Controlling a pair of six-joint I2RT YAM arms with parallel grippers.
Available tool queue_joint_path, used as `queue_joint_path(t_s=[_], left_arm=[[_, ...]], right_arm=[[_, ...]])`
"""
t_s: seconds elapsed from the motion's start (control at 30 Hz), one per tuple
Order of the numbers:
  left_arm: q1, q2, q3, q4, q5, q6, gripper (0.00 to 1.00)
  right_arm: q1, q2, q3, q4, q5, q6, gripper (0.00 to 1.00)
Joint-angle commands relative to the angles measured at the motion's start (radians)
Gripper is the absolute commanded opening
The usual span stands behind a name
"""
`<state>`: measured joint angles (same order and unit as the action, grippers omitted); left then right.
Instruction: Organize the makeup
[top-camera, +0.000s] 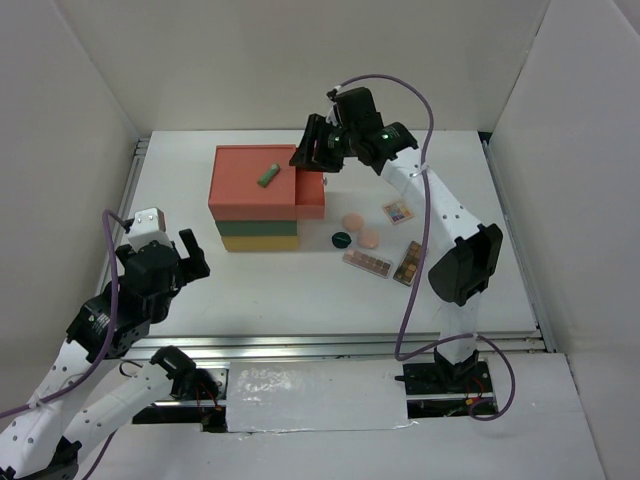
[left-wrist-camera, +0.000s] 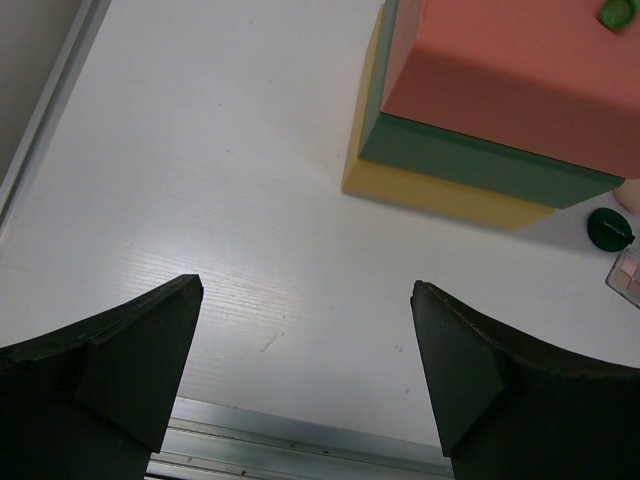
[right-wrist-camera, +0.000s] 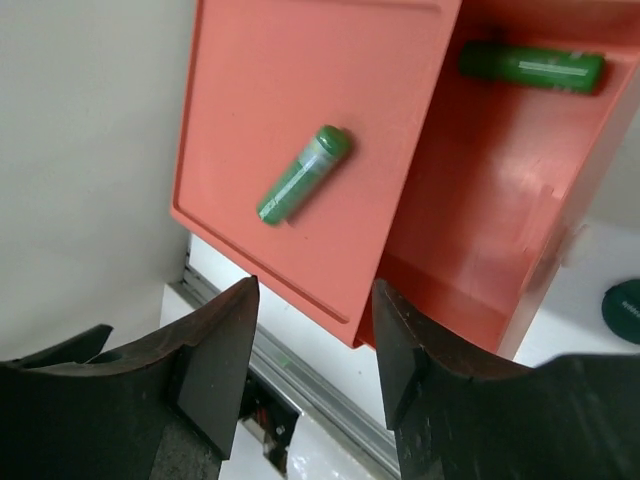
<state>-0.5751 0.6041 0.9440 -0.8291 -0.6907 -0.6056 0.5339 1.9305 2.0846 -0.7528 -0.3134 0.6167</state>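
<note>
Drawer box (top-camera: 255, 205) sited centre-left of top view, its top drawer (top-camera: 311, 196) pulled out toward frame right. One tube (top-camera: 268, 175) lying on box top; 2nd tube (right-wrist-camera: 531, 67) seen inside drawer in right wrist view. Disc (top-camera: 342, 239) placed just right of box. Upper puff (top-camera: 352, 221) found above-right of disc, lower puff (top-camera: 369, 239) beside disc, square palette (top-camera: 398, 211) further right. Lower down, near long palette (top-camera: 367, 263) and far long palette (top-camera: 409, 262) laid close together.

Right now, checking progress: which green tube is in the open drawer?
The right wrist view's upper-right tube, inside the orange drawer; the other tube lies on the box top.
</note>
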Motion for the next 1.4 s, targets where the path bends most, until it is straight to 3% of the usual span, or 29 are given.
queue_joint_path(t_s=[0.0, 0.2, 0.27, 0.33, 0.4, 0.53, 0.63, 0.73, 0.93, 1.03, 1.17, 1.3, 1.37], left_arm=[[-0.006, -0.006, 0.003, 0.031, -0.012, 0.007, 1.00], [-0.006, -0.009, 0.001, 0.031, -0.016, 0.004, 0.99], [-0.008, 0.005, 0.015, 0.022, -0.033, -0.016, 0.99], [-0.003, 0.051, 0.085, 0.019, -0.075, -0.007, 1.00], [-0.003, 0.109, 0.168, 0.005, -0.127, 0.001, 0.99], [-0.002, 0.255, 0.370, -0.001, -0.122, 0.020, 0.99], [-0.002, 0.276, 0.371, 0.056, -0.073, 0.021, 0.99], [0.003, 0.298, 0.361, 0.107, -0.087, 0.017, 0.99], [0.029, 0.428, 0.422, 0.260, -0.098, 0.148, 0.99], [0.108, 0.567, 0.527, 0.301, -0.020, 0.223, 1.00], [0.326, 0.881, 0.846, 0.222, 0.323, 0.305, 0.97], [0.376, 1.093, 1.060, 0.170, 0.489, 0.420, 0.94], [0.388, 1.141, 1.088, 0.173, 0.536, 0.475, 0.93]], right_arm=[[-0.014, -0.042, 0.081, -0.023, 0.054, -0.009, 0.57], [-0.032, -0.102, -0.026, -0.002, 0.163, -0.038, 0.57], [-0.022, -0.052, 0.049, -0.070, 0.178, -0.061, 0.57], [-0.011, 0.026, 0.227, -0.169, 0.270, -0.078, 0.58], [-0.008, 0.013, 0.242, -0.208, 0.304, -0.080, 0.62], [-0.002, -0.227, -0.138, 0.043, 0.294, -0.075, 0.86], [-0.002, -0.326, -0.297, 0.096, 0.306, -0.080, 1.00], [-0.002, -0.372, -0.366, 0.096, 0.309, -0.110, 1.00], [-0.003, -0.439, -0.402, 0.060, 0.287, -0.167, 1.00], [-0.002, -0.511, -0.471, 0.085, 0.292, -0.160, 1.00], [-0.002, -0.675, -0.662, 0.188, 0.220, -0.127, 1.00], [0.000, -0.760, -0.745, 0.194, 0.146, -0.126, 1.00], [0.001, -0.786, -0.776, 0.214, 0.103, -0.126, 1.00]])
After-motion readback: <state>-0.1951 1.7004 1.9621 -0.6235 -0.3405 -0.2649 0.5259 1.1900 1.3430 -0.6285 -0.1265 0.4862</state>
